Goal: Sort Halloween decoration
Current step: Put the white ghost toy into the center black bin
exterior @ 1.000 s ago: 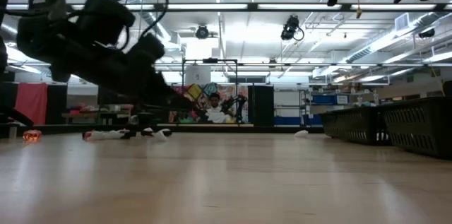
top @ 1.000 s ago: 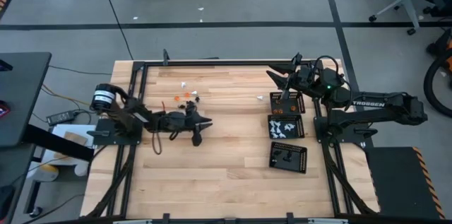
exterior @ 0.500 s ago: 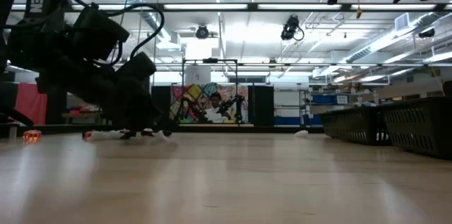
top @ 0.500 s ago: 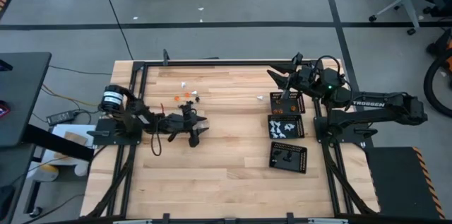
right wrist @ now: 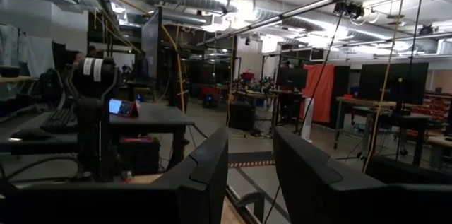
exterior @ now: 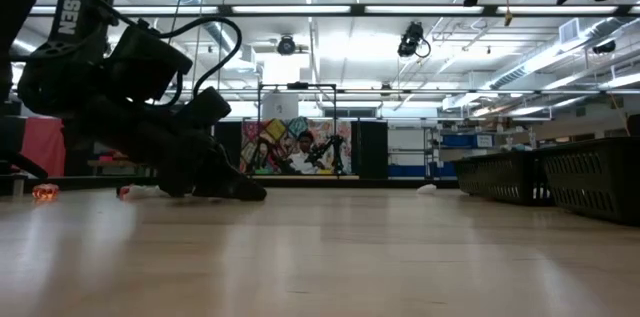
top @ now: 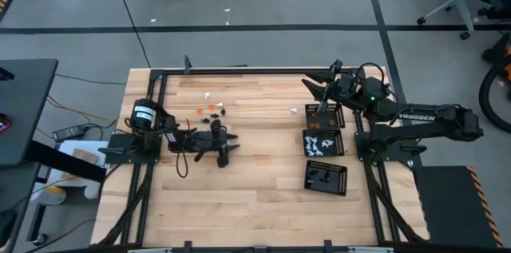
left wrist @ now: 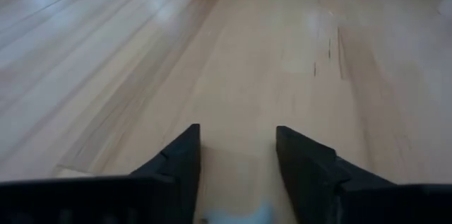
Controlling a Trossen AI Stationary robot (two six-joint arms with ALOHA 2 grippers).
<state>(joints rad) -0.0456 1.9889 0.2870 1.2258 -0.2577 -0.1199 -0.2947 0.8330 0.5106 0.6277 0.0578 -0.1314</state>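
Left hand (top: 229, 143) low on counter (top: 255, 197), fingers apart, holds nothing; right hand (top: 317, 87) above trays (top: 323, 143), slightly open, empty.

So the three trays (top: 324, 145) sit in a row along the right edge of the tabletop (top: 255, 205), and the right gripper (top: 318, 87) hangs just past the far end of that row. The loose decoration pieces (top: 211, 108) are scattered well left of the trays, toward the far side. The left gripper (top: 226, 149) is down low just on the near side of those pieces, jaws apart.
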